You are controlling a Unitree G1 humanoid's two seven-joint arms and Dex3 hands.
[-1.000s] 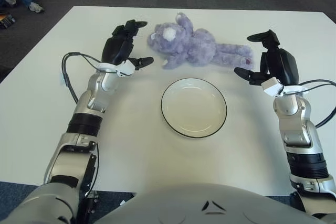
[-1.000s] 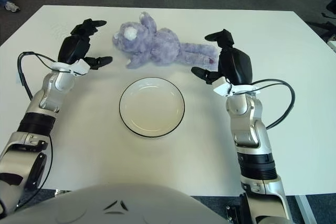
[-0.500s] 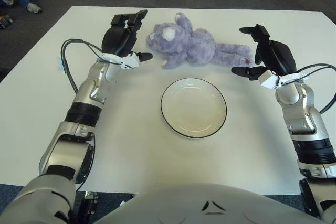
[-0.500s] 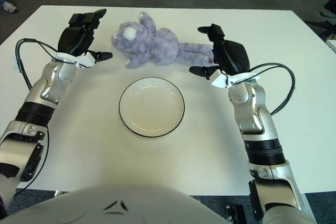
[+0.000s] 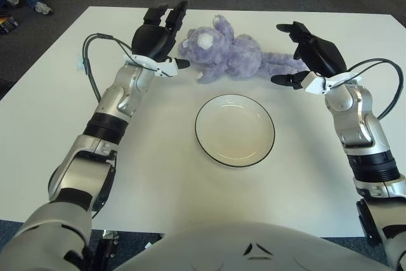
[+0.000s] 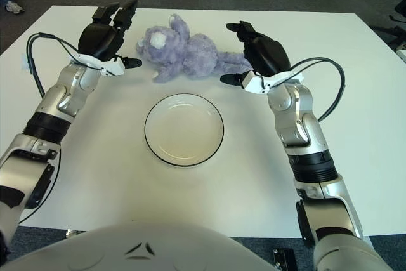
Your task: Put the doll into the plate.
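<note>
Purple teddy bear doll [image 5: 229,55] lies on its side on white table [image 5: 51,125], just behind empty plate [image 5: 235,130]. Left robot hand [image 5: 157,39] beside doll's head, fingers spread. Right robot hand [image 5: 314,61] at doll's legs, fingers apart, holding nothing.

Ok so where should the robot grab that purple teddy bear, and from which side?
Probably at both ends: the teddy bear lies lengthwise, head toward the left robot hand, legs toward the right robot hand. Both are open beside it, so closing inward from either side suits.
</note>
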